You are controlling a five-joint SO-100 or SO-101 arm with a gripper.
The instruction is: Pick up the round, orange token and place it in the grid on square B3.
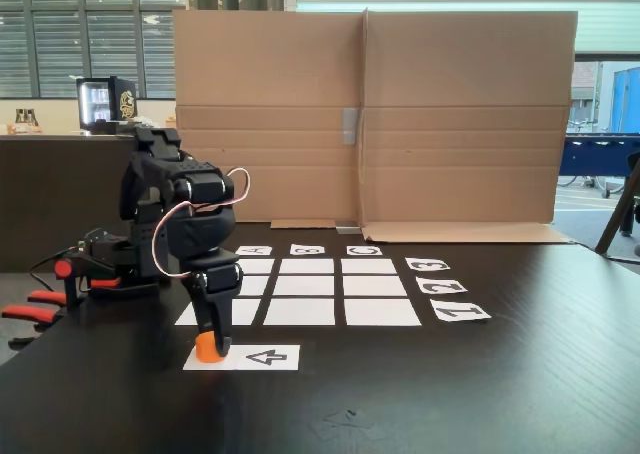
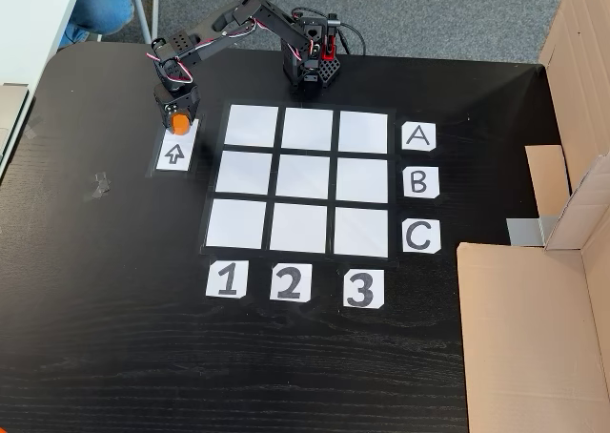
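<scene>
The token point(image 1: 209, 348) is bright orange against the black gripper point(image 1: 213, 339), and the arm point(image 2: 221, 28) is black too, with thin red and white wires looped along it. The grid point(image 2: 297, 181) is 9 plain white rectangles split by dark lines, its cards point(image 2: 418, 182) white with black letters and numbers, and the strip point(image 1: 262, 357) is white with a black arrow outline. The table point(image 2: 114, 338) is black with a faint wood grain, the cardboard point(image 1: 450, 114) plain brown, and the clamp handles point(image 1: 32, 311) red-orange.

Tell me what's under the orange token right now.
The token sits on one end of the white arrow strip, gripper straddling it. The patch of paper directly beneath the token is covered.
</scene>
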